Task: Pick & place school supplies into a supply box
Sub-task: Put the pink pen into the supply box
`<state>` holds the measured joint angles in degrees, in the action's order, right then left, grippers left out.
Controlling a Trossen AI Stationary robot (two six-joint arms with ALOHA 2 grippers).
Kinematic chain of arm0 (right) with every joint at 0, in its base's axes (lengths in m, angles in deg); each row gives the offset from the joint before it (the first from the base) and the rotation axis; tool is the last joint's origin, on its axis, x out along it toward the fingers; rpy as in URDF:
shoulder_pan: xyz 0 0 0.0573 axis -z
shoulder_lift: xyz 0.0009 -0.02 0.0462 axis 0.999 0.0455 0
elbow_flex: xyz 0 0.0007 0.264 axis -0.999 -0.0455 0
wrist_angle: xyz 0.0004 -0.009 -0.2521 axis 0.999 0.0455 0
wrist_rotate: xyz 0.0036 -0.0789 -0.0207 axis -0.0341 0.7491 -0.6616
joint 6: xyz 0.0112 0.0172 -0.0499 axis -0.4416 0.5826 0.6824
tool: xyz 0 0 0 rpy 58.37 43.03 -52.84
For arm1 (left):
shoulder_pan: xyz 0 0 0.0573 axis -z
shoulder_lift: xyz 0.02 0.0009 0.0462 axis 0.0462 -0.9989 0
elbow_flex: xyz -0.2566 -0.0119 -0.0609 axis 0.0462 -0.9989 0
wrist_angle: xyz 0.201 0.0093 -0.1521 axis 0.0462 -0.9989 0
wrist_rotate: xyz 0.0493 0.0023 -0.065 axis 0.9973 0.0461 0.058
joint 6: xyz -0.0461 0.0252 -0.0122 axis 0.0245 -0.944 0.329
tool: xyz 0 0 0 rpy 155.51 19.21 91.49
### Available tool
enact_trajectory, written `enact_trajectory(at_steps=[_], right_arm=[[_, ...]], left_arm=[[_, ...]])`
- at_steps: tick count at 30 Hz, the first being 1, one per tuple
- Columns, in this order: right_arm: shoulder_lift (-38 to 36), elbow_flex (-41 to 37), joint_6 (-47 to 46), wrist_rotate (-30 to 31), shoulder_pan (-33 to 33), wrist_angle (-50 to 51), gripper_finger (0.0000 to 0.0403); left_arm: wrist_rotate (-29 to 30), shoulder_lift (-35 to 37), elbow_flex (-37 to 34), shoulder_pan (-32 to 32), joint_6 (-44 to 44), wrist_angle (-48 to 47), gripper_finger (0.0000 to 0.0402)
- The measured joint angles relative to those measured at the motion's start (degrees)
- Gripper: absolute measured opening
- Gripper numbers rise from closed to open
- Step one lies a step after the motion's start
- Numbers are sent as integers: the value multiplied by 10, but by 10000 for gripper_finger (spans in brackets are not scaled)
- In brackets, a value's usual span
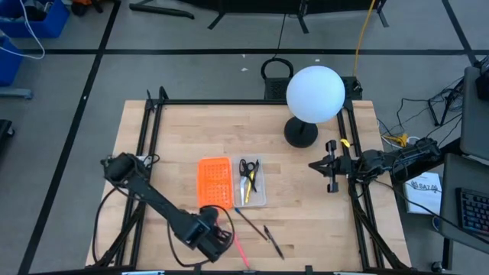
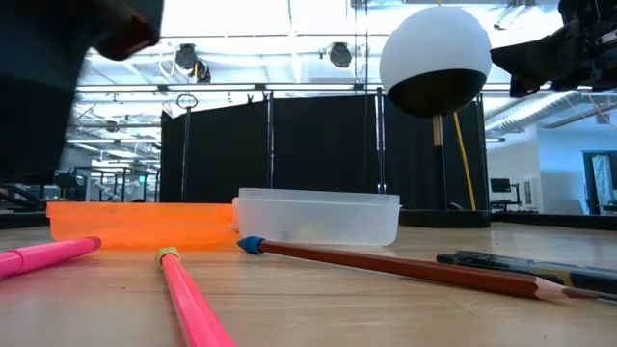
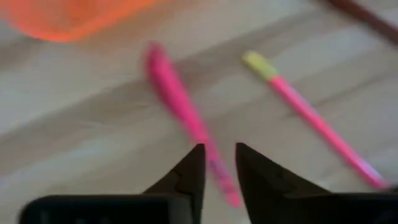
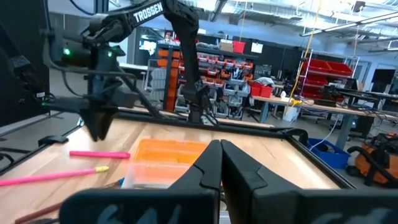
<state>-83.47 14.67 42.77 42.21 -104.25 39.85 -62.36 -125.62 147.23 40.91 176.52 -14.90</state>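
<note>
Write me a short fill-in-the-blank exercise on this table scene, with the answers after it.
1. The scissors lie inside the clear ____.
2. The tray sits right beside an ____ panel.
3. The left hand hovers over a ____ pen.
4. The right hand waits near the table's right edge, its fingers ____.

Answers: tray; orange; pink; shut

room: black curtain panels (image 2: 318,154) | ceiling lights (image 2: 188,60) | shelves of red bins (image 4: 224,62) | grey floor (image 1: 191,69)
</note>
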Motion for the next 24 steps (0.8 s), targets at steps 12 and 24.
enact_trajectory(at_steps=[12, 24], right_arm=[[0, 0, -2, 0, 0, 16, 0], [0, 0, -14, 0, 0, 15, 0]], left_arm=[[-56, -10, 1, -14, 27, 39, 186], [-86, -10, -45, -6, 34, 68, 161]])
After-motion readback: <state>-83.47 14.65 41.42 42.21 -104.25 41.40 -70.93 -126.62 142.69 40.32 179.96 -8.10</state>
